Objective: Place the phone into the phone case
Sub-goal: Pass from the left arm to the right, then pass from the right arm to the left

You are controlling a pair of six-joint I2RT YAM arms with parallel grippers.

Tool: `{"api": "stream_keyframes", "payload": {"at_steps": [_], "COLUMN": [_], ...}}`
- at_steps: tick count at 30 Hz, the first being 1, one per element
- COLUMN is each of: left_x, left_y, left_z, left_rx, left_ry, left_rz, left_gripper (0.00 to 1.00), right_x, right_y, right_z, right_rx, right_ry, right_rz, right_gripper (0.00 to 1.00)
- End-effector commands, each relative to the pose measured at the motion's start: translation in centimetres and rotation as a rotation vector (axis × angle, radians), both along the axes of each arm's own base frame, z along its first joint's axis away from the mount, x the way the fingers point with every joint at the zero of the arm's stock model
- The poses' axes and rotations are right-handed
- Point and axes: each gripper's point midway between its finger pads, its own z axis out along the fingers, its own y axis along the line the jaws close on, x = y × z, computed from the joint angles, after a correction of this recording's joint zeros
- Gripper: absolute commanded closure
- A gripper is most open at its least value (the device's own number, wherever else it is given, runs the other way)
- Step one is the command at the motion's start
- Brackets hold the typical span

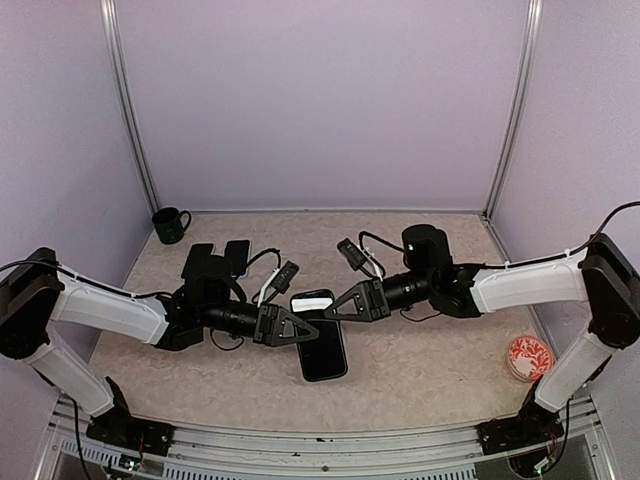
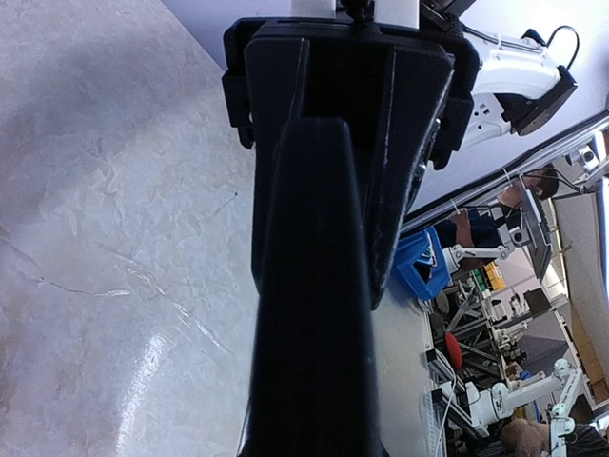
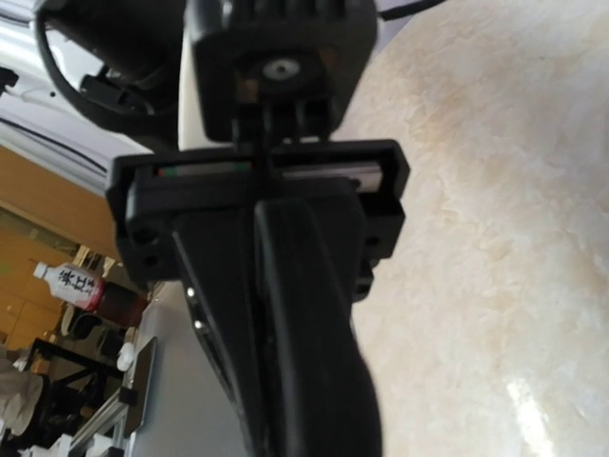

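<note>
Right now the black slab-shaped phone is held up, screen up, above the beige mottled table between both arms. Your left gripper and right gripper meet over its far end, each with its fingers drawn together on the phone. From above you cannot tell whether a case sits under the phone. Two dark flat pieces lie apart at the back left. It looks like a pressing-in stage, with seating unconfirmed.
</note>
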Motion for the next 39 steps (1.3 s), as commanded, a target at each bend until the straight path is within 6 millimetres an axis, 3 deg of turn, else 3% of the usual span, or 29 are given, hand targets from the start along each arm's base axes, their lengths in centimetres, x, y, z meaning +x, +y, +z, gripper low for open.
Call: {"api": "stream_keyframes", "payload": {"at_steps": [1, 7, 11, 13, 16, 20, 26, 28, 39], "left_x": [-1.1, -1.7, -1.6, -1.2, 0.0, 1.5, 2.9, 3.4, 5.0], "left_y": [-0.7, -0.8, -0.8, -0.9, -0.8, -0.6, -0.3, -0.3, -1.0], "left_z": [2.7, 3.0, 2.7, 2.4, 2.0, 1.4, 0.2, -0.5, -4.0], "left_rx": [-0.071, -0.075, -0.063, -0.046, -0.010, 0.050, 0.136, 0.180, 0.347], "left_ry": [-0.063, -0.075, -0.072, -0.073, -0.074, -0.077, -0.067, -0.058, -0.012], "left_rz": [-0.076, -0.105, -0.099, -0.075, -0.017, 0.063, 0.146, 0.180, 0.294], "left_gripper": [1.00, 1.00, 1.00, 0.97, 0.66, 0.35, 0.05, 0.01, 0.01], "right_x": [-0.4, -0.9, -1.1, -1.1, -0.4, 1.3, 3.9, 4.5, 6.6], "right_y": [0.6, 0.7, 0.7, 0.8, 0.7, 0.6, -0.1, -0.4, -1.5], "right_z": [1.7, 1.6, 1.3, 1.1, 1.3, 1.4, 0.8, 0.8, 0.8], "right_rx": [0.061, 0.071, 0.072, 0.069, 0.055, 0.004, -0.073, -0.084, -0.105], "right_ry": [-0.031, -0.006, 0.018, 0.022, 0.000, -0.037, -0.046, -0.045, -0.033], "right_rz": [0.064, 0.105, 0.126, 0.122, 0.072, -0.044, -0.226, -0.277, -0.438], "right_gripper": [0.78, 0.84, 0.99, 1.00, 1.00, 1.00, 1.00, 1.00, 1.00]}}
